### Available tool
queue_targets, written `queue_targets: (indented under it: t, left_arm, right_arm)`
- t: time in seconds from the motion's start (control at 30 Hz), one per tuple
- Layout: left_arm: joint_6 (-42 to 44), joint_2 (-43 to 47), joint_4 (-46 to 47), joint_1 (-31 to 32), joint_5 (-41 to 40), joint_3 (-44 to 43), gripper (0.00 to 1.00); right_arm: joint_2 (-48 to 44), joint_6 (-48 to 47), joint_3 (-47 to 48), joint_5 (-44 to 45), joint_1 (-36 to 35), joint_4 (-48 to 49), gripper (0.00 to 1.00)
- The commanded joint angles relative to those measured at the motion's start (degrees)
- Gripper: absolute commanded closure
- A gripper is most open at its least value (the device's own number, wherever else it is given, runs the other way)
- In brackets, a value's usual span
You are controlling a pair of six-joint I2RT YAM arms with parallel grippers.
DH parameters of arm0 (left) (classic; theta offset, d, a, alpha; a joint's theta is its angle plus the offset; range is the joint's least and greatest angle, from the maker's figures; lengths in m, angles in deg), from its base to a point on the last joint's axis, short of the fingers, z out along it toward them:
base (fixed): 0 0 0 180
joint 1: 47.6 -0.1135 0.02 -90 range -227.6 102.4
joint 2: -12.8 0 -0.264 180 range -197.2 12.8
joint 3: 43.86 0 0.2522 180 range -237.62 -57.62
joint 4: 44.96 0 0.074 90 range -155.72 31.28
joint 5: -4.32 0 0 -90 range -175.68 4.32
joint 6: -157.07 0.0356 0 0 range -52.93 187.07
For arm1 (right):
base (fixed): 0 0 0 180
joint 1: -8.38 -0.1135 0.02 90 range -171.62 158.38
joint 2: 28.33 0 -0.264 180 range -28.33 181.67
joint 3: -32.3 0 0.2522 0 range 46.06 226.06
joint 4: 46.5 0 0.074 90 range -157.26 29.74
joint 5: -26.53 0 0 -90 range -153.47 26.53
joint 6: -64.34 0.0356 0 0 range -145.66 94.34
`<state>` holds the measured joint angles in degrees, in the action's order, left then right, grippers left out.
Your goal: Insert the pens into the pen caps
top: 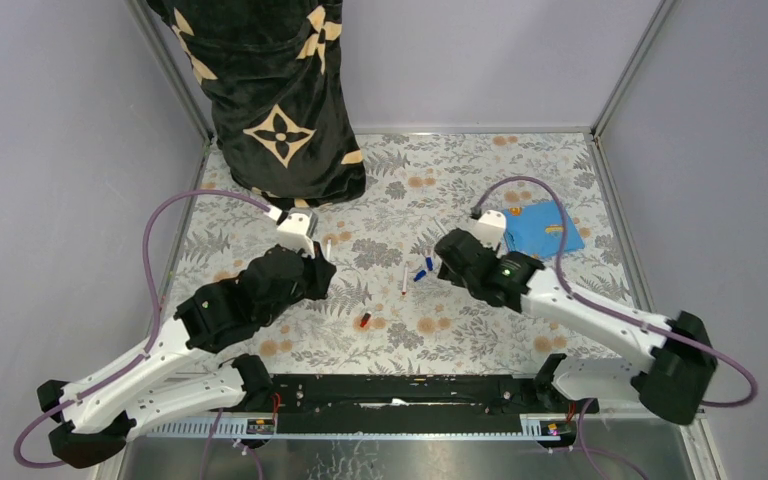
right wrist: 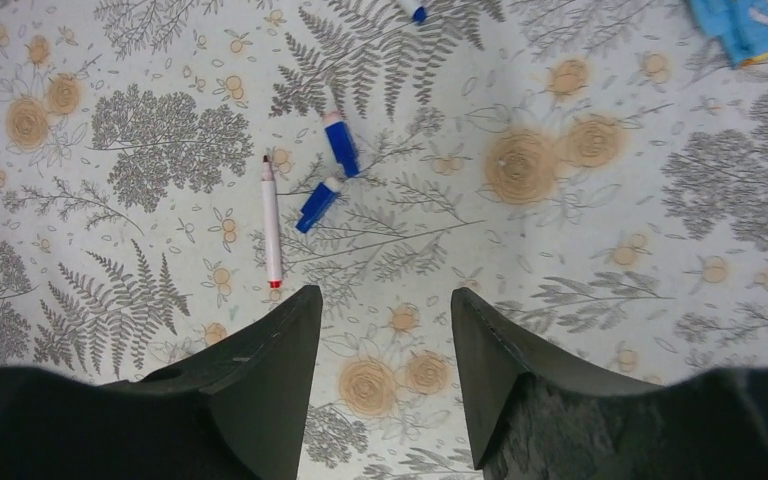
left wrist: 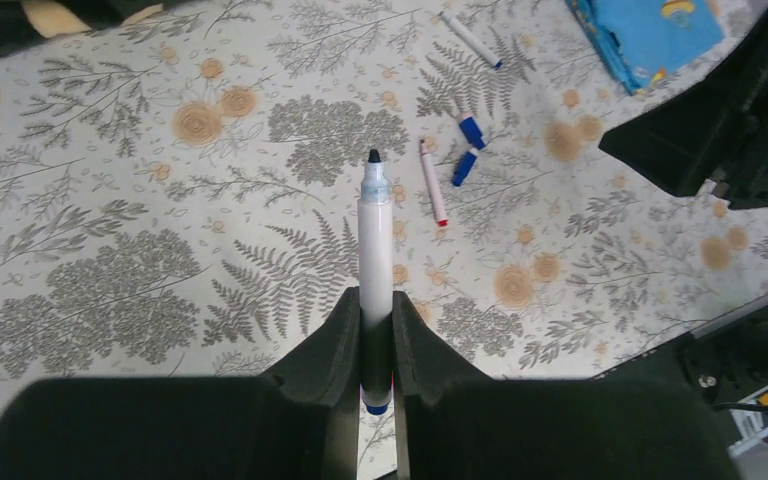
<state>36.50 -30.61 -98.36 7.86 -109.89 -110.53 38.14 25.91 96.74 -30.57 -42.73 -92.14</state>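
My left gripper (left wrist: 376, 310) is shut on a white pen (left wrist: 375, 240) with a blue tip, held above the table; both show in the top view, gripper (top: 322, 262) and pen (top: 328, 246). A red-tipped pen (right wrist: 272, 222) lies flat, also in the top view (top: 403, 280). Two blue caps (right wrist: 340, 143) (right wrist: 317, 203) lie just right of it. My right gripper (right wrist: 385, 300) is open and empty, hovering near them (top: 440, 265). A red cap (top: 364, 320) lies nearer the bases. The end of a third pen (left wrist: 470, 38) shows farther back.
A blue folded cloth (top: 540, 228) lies at the back right beside the right arm. A black patterned cloth hangs down at the back left of the floral table (top: 390, 170). Metal frame posts bound the sides.
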Motion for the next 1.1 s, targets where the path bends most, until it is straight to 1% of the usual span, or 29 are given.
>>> queue_targets:
  t: [0.0,0.03,0.17,0.2,0.4,0.7,0.87,1.07]
  left_arm:
    - [2.70,-0.01,-1.68,-0.35,-3.86,1.01,1.00]
    - [2.66,0.04,-1.73,-0.35,-3.87,1.35,1.00]
    - [1.78,1.19,-1.76,-0.27,-2.31,3.10,1.00]
    - [1.68,1.59,-1.68,-0.27,-1.90,3.14,1.00]
    - [1.69,3.51,-0.04,-0.27,-2.90,5.03,1.00]
    - [2.06,4.40,0.82,-0.26,-2.76,5.65,1.00]
    - [2.17,5.86,1.22,-0.23,-3.27,6.01,1.00]
    - [2.38,5.27,1.32,-0.26,-2.85,5.95,1.00]
  right_arm:
    - [9.88,4.18,7.59,-3.97,-0.30,2.26,0.42]
    - [12.19,5.59,9.26,-4.57,-0.30,1.65,0.42]
    - [17.59,9.41,9.53,-5.71,-0.30,5.78,0.42]
    - [18.92,10.21,10.21,-5.52,-0.30,5.59,0.42]
    - [27.39,14.23,16.44,-2.38,-0.30,-1.74,0.38]
    - [34.81,13.94,18.72,-2.60,0.75,-1.97,0.39]
    - [37.04,13.01,19.32,-4.26,2.17,-0.73,0.42]
    - [39.15,11.87,20.47,-5.34,3.22,0.01,0.43]
